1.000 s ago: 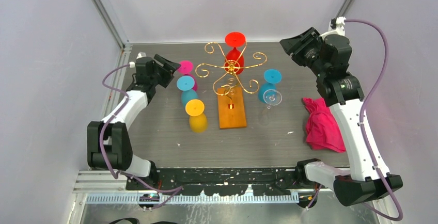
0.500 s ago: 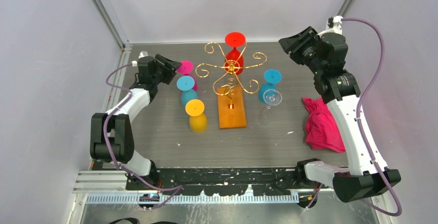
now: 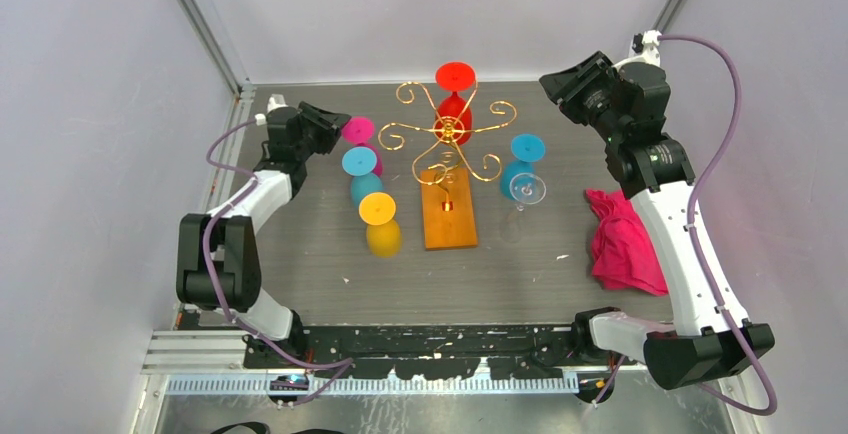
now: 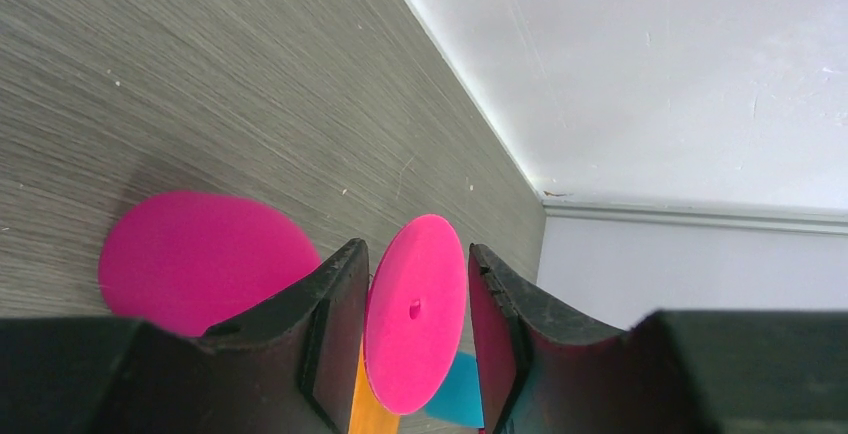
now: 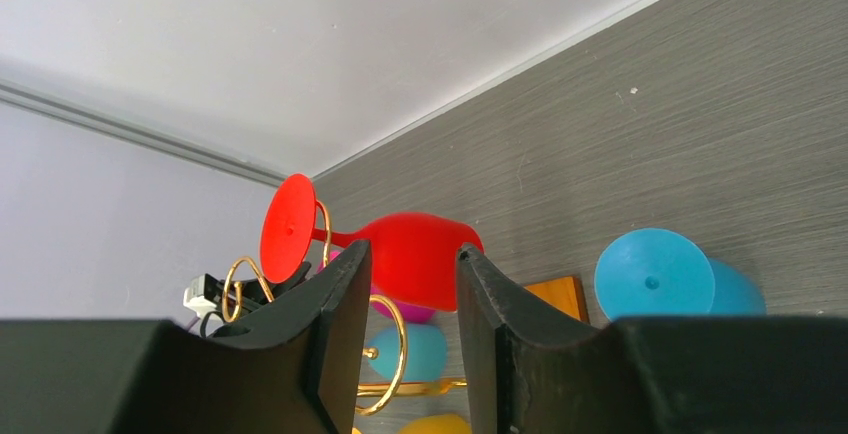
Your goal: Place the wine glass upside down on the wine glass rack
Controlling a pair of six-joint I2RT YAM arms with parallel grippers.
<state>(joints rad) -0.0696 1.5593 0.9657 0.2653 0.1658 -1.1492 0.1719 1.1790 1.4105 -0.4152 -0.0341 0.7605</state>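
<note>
- The left gripper [image 4: 417, 249] hovered over the far left of the grey wood-grain desk [image 3: 300, 244]. Its two black fingers were parted and level with the foot of the pink stemmed wine glass [image 3: 358, 132].
- In the left wrist view, the round pink foot sat in the gap between those fingers and filled nearly all of it. I could not tell whether either finger touched it.
- The pink bowl showed to one side, mouth down on the desk and partly hidden behind a finger.
- The pink stemmed wine glass stood upside down at the far end of a row of three. A turquoise stemmed wine glass [image 3: 360, 164] and then a yellow stemmed wine glass [image 3: 378, 216] stood nearer the arms' bases.
- The gold wire wine glass rack on its orange-brown wooden base [image 3: 450, 222] stood mid-desk, just right of that row. One curled scroll arm reached close to the pink foot.
- A red stemmed wine glass [image 3: 455, 104] hung foot-up at the far side of the rack.
- The right gripper [image 5: 410, 254] was raised over the far right of the desk, its fingers apart and holding nothing. It pointed toward the rack, and the red glass showed beyond the gap.
- A second turquoise wine glass [image 3: 522, 159] and a clear wine glass [image 3: 527, 190] stood to the right of the rack.
- A crumpled pink cloth [image 3: 625, 239] lay beside the right arm.
</note>
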